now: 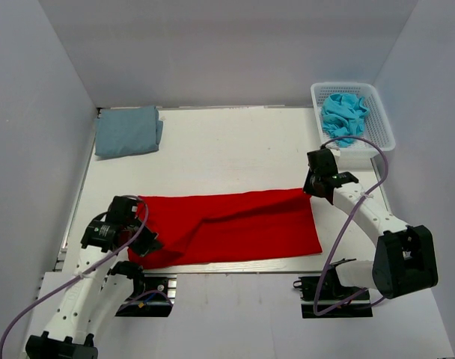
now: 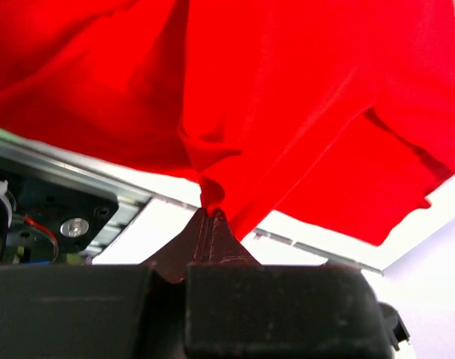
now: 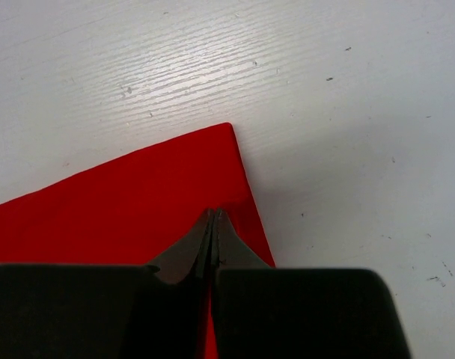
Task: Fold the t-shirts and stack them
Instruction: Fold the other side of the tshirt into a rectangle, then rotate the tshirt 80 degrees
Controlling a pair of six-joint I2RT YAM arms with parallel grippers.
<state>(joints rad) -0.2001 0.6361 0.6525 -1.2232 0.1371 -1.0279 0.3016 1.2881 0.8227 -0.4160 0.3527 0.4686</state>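
My left pincer (image 2: 210, 212) grips a raised fold of the red t-shirt (image 2: 302, 97). My right pincer (image 3: 213, 215) is clenched tight on its corner above the table (image 3: 347, 112).

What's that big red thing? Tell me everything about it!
It's a bright red t-shirt, soft cloth, spread in a long folded strip across the near part of the white table. One layer is doubled over, leaving a slanting crease. The left gripper is shut on a bunched bit at its left end, lifting it. The right gripper is shut on its edge by the far right corner, which is lifted.
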